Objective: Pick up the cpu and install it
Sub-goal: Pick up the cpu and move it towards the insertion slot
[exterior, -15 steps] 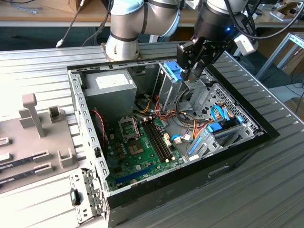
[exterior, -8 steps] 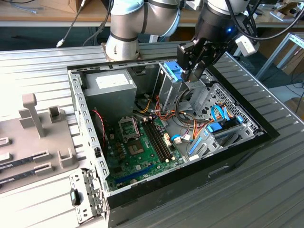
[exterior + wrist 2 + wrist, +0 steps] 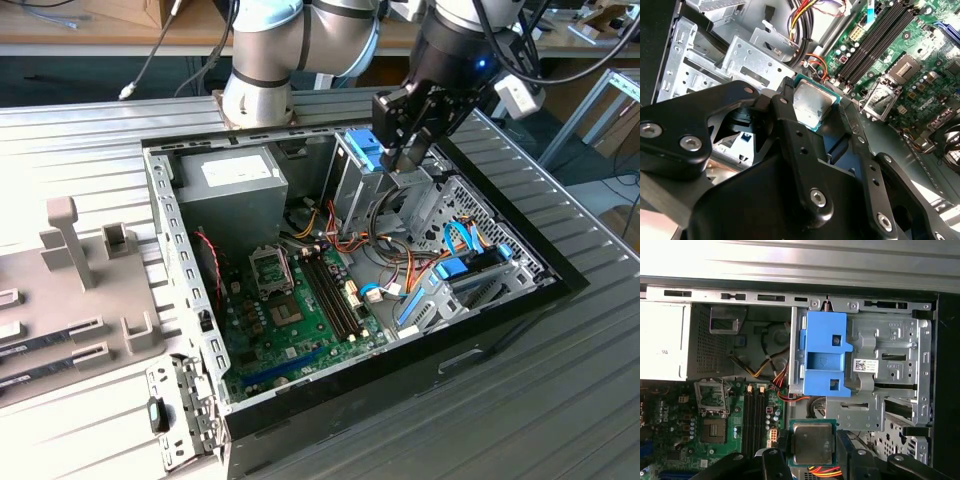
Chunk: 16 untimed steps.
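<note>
The cpu is a flat square chip with a silvery top and a thin green rim. My gripper is shut on it, one black finger against each of two opposite edges. The first wrist view has the same cpu between the fingers of the gripper. In the exterior view my gripper hangs above the metal drive cage of the open computer case. The motherboard's open cpu socket lies lower, toward the exterior view's left, with its metal load plate raised.
Black memory slots run beside the socket. A grey power supply fills the case's back corner. A blue drive bracket and coloured cable bundles sit near the gripper. A grey fixture stands on the ribbed metal table.
</note>
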Motion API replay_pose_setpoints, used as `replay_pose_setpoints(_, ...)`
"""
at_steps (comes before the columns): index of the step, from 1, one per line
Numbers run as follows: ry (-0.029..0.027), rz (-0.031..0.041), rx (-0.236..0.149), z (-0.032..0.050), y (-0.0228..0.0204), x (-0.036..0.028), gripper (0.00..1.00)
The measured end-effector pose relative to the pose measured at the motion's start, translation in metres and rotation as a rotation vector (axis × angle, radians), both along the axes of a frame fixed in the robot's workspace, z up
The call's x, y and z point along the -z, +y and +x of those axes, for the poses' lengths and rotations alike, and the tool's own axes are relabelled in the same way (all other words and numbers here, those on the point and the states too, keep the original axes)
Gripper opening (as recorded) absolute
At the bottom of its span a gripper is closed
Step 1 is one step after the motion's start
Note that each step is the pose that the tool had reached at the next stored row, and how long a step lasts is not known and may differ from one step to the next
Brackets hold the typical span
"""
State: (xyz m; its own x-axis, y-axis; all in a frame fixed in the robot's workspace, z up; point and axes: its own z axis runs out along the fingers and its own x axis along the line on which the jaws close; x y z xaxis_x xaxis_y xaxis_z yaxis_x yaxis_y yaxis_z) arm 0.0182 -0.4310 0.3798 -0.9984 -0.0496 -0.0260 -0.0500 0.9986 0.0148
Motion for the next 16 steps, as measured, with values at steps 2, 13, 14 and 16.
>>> replay_pose_setpoints(2, 0.0000, 0.0000, 0.000, -0.0008, 0.0000, 0.0000, 0.47)
replay_pose_setpoints(13, 0.0000, 0.0001, 0.000, -0.0035, -0.0009, 0.0001, 0.47)
replay_pose_setpoints(14, 0.0000, 0.0001, 0.000, -0.0037, -0.0010, 0.0001, 0.47)
replay_pose_setpoints(16, 0.0000, 0.0001, 0.000, -0.0038, -0.0012, 0.0006, 0.47)
